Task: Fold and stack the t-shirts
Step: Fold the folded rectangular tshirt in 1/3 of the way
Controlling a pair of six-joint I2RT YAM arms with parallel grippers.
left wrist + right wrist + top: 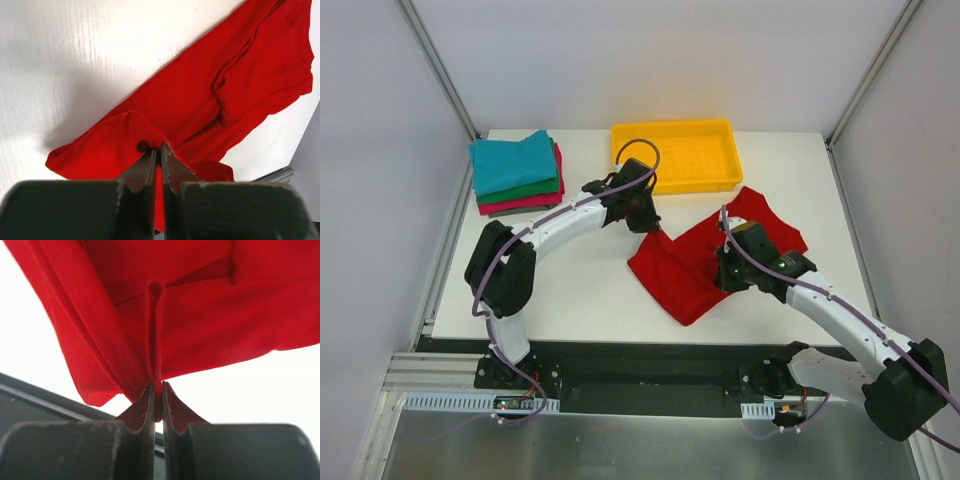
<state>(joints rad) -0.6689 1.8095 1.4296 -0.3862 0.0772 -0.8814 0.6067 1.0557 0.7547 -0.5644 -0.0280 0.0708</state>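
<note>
A large bright red t-shirt (695,262) lies crumpled on the white table right of centre. My left gripper (648,224) is shut on a pinch of its upper left edge, seen in the left wrist view (159,146) with the red t-shirt (225,90) spread beyond. My right gripper (728,268) is shut on a fold of the shirt's right part; in the right wrist view (157,386) the red t-shirt (200,315) hangs from the jaws. A stack of folded teal (512,160), green (525,187) and pink-red (520,203) shirts sits at the back left.
A yellow plastic tray (677,153) stands at the back centre, just behind the left gripper. White walls close in the table on the left, right and back. The table's front edge and a black rail run below the shirt.
</note>
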